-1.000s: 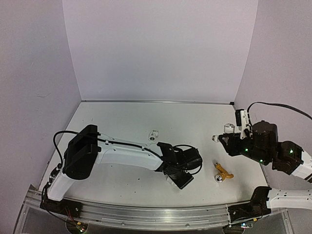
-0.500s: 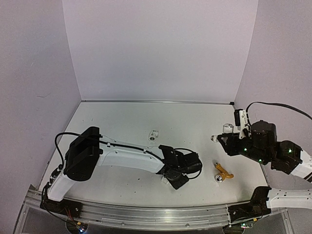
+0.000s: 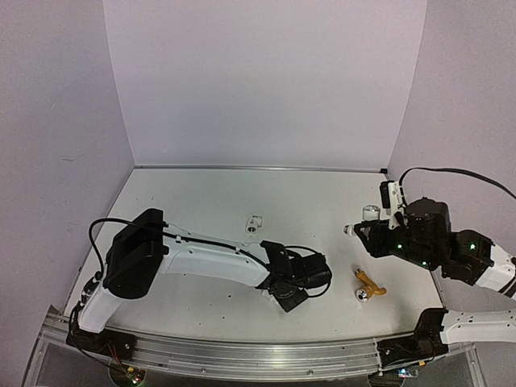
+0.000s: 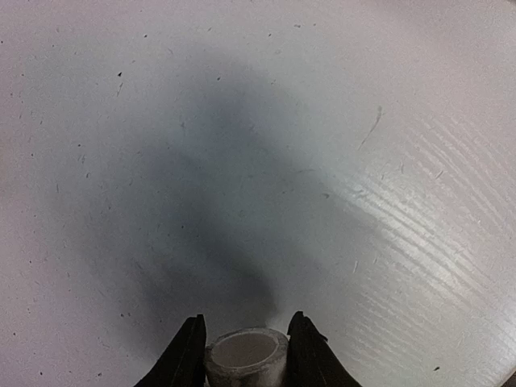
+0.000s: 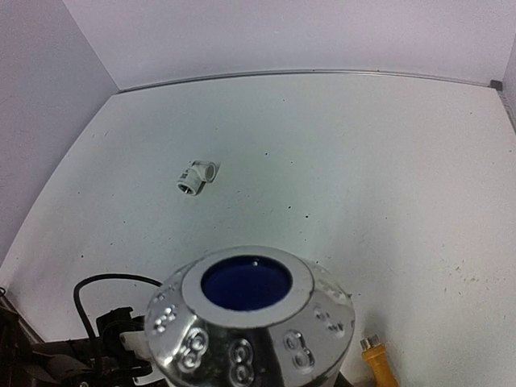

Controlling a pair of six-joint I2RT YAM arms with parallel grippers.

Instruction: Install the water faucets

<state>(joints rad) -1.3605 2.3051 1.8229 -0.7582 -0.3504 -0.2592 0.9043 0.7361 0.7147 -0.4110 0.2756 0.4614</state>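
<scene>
In the top view my right gripper (image 3: 360,230) hovers above the table at the right, shut on the white water faucet (image 3: 369,214), whose silvery end (image 3: 348,229) points up. That silvery end (image 5: 250,314), blue inside, fills the bottom of the right wrist view and hides the fingers. The yellow-gold faucet (image 3: 369,284) lies on the table below it, and its tip (image 5: 379,363) shows in the right wrist view. My left gripper (image 3: 290,297) is down at the table's front middle. Its jaws (image 4: 246,319) are shut on a stubby white pipe fitting (image 4: 246,355).
A second white elbow fitting (image 3: 255,222) lies on the table's middle, towards the back, also in the right wrist view (image 5: 196,176). The left arm (image 3: 210,258) stretches low across the front. Walls close the table at the back and both sides.
The left gripper's jaws have closed in on the white pipe fitting, and the wrist has turned slightly. The right gripper has drifted a little left and back with the white faucet.
</scene>
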